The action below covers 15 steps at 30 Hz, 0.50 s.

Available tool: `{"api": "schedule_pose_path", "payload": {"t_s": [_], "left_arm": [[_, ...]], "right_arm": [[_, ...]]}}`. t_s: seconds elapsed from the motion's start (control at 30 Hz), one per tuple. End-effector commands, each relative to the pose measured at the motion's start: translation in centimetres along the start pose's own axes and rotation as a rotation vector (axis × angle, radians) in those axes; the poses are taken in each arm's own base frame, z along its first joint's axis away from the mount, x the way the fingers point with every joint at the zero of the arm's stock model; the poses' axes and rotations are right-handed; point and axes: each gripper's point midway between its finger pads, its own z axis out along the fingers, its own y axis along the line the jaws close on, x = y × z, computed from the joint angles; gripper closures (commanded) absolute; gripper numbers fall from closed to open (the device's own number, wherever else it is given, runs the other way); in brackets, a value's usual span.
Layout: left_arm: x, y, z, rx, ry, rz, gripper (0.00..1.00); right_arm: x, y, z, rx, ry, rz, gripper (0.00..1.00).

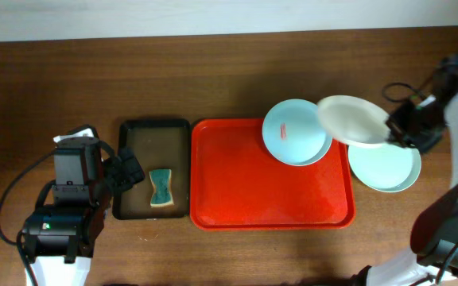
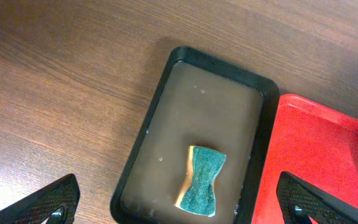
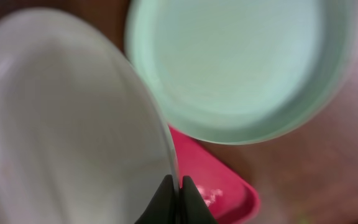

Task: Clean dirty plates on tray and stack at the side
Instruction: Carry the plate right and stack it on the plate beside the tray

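While left jaws gape, right jaws clamp a smooth round white plate [image 1: 348, 117]

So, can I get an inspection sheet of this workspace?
Surface: brown wooden table, no spills seen.
Job's things: large red rectangular plastic tray; pale blue round plate with a red smear, on its far right corner; white round plate held up beside it; mint round plate just right of the tray.
Clutter: black-rimmed brown tray holding a green-and-yellow sponge.
Grippers: left gripper open, above that brown tray; right gripper shut on the white plate's rim.
Cables: black cable by each arm.
Surroundings: pale strip beyond the table.
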Motion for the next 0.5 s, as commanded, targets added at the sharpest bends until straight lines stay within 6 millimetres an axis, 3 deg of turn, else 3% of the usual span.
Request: {"api": "schedule_pose_path", "payload": {"t_s": [0.0,0.13,0.27,0.47], "left_arm": [[-0.5,0.0,-0.3,0.002,-0.015,-0.021,0.01],[-0.5,0.0,-0.3,0.002,-0.015,-0.021,0.01],[-0.5,0.0,-0.3,0.002,-0.015,-0.021,0.01],[-0.5,0.0,-0.3,0.002,-0.015,-0.021,0.01]], "right_arm": [[-1.6,-4.5,-1.8,0.067,-0.047,0.111,0.96],[-2.3,-7.9,-2.4,0.181,-0.076,0.159,0.96],[-1.9,-8.7,-1.8,0.218,-0.064,0.162,0.96],[-1.4,-9.7,1.1,0.239,-0.040,0.164,0.96]]}}
